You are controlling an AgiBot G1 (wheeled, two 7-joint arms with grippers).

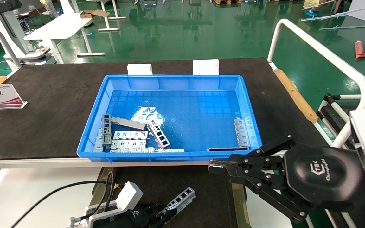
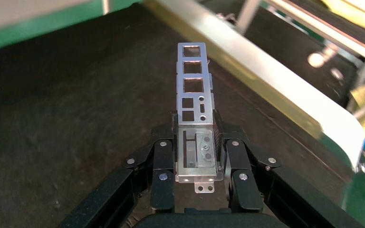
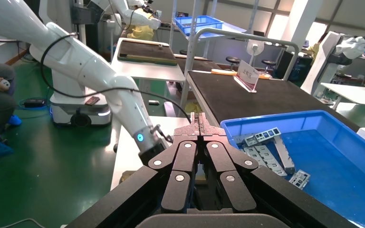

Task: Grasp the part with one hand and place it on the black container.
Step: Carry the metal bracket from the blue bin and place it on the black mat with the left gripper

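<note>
The part (image 1: 181, 198), a silver-grey ladder-like bracket with a row of rectangular openings, is clamped at one end in my left gripper (image 1: 162, 213). In the left wrist view the part (image 2: 195, 85) sticks straight out from between the shut fingers (image 2: 164, 152) of the gripper (image 2: 196, 128). It is low over the matte black floor of the black container (image 1: 169, 177), inside the brass-coloured side rail (image 2: 266, 80). I cannot tell whether it touches the floor. My right gripper (image 1: 212, 164) is shut and empty, hovering just off the blue bin's front right corner; it also shows in the right wrist view (image 3: 199, 126).
A blue plastic bin (image 1: 169, 155) on the black-topped table holds several more brackets (image 1: 128, 136) at its front left and some (image 1: 242, 133) at its right wall. A sign stand (image 1: 0, 96) stands at the table's left. A white rail (image 1: 328, 53) runs along the right.
</note>
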